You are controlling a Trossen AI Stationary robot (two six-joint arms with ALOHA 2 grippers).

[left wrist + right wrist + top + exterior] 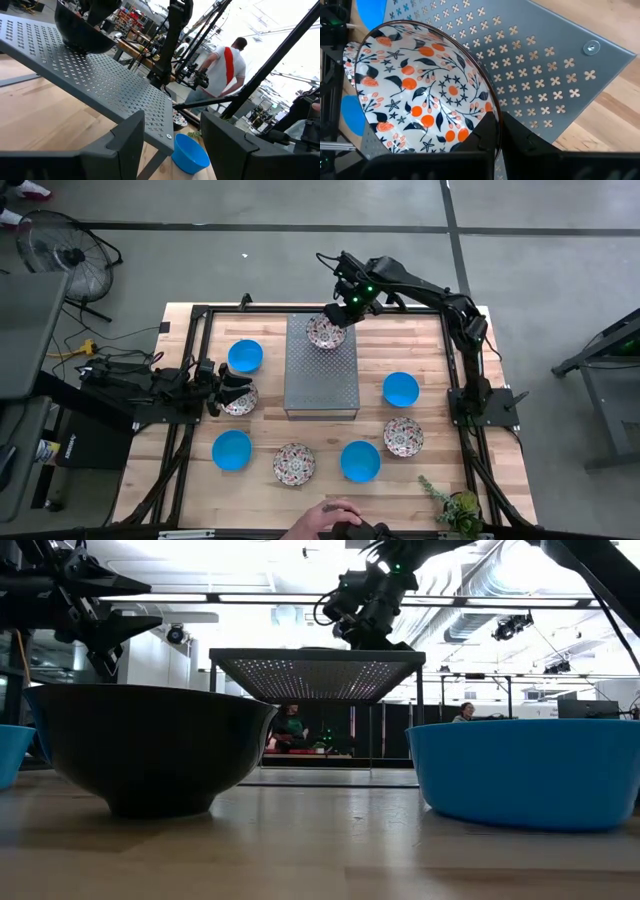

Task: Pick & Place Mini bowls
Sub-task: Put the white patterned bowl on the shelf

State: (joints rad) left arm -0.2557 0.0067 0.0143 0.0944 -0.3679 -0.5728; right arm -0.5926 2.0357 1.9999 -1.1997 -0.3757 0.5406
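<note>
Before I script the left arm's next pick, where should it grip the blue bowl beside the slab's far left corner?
Probably by the rim. The blue bowl sits upright and open, shallow and round with no handle, so come from straight above, one finger inside the wall and one outside. Its side facing away from the grey slab looks freest.
</note>
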